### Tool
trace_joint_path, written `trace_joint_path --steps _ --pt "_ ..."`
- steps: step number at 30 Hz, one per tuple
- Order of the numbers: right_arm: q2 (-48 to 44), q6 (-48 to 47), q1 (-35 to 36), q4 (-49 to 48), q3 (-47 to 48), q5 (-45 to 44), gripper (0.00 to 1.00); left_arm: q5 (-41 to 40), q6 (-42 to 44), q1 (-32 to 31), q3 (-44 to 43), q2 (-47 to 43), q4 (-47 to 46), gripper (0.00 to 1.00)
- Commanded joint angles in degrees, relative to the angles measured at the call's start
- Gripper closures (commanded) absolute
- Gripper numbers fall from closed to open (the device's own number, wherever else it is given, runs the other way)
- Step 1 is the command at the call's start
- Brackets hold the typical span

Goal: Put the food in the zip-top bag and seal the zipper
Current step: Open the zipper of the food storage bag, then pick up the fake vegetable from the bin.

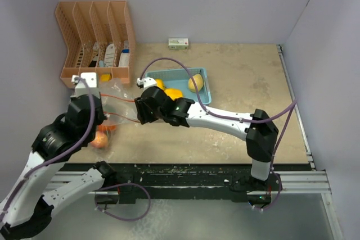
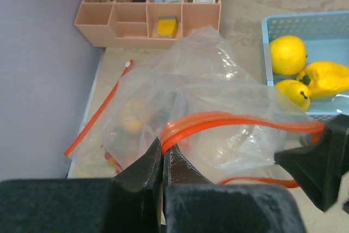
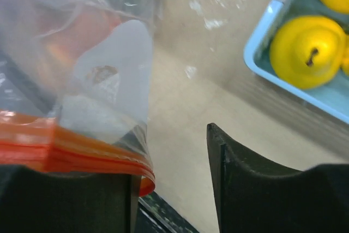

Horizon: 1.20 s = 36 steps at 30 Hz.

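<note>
From above, a clear zip-top bag is seen held up by its zipper edge over the tabletop in front of a salmon slotted organiser. Its orange zipper strip is stretched roughly left to right between the left gripper and the right gripper. Glossy yellow food is held in a light-blue perforated basket, and one orange piece is seen through the film near the left arm.

From the left wrist, the fingers are seen pinched tight on the zipper, with the bag's body billowing away towards the organiser. A round yellow fruit, a yellow pepper and a smaller stemmed fruit are seen in the basket.

From the right wrist, the jaws are seen standing apart with bare table between them. The zipper end is draped over one finger only and is not clamped.
</note>
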<state>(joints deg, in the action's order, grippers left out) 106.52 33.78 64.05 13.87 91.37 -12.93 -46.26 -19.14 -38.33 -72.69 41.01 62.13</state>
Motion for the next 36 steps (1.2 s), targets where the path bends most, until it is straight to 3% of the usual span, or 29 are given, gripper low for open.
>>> trace_joint_path --steps 1,5,12,17,24,31,36 --pt "-8.68 -5.13 -1.00 1.98 -5.08 1.88 0.41 1.60 -0.71 0.45 5.21 5.87 -6.49 1.00" --pt "-16.95 -8.20 -0.97 2.99 -8.42 2.91 0.23 4.48 -1.68 0.45 9.21 10.67 -12.06 1.00" --pt "-29.57 -9.08 -1.25 5.05 -11.61 2.16 0.25 4.39 -1.44 0.47 11.85 14.51 -17.06 1.00" --pt "-32.17 -5.83 -6.93 7.64 -11.40 -3.49 0.28 2.67 -1.53 0.45 9.01 11.95 -12.47 1.00" --pt "-24.21 -6.91 -18.64 9.13 -10.42 -3.91 0.28 -0.81 -1.99 0.45 5.14 8.19 -5.94 1.00" --pt "-10.68 -9.73 -20.07 7.02 -4.54 0.28 0.04 0.79 -3.99 0.45 8.55 9.77 -6.21 1.00" --pt "-1.65 -10.15 -21.53 7.48 -0.95 3.35 0.01 2.62 -2.84 0.45 9.75 10.52 -9.70 1.00"
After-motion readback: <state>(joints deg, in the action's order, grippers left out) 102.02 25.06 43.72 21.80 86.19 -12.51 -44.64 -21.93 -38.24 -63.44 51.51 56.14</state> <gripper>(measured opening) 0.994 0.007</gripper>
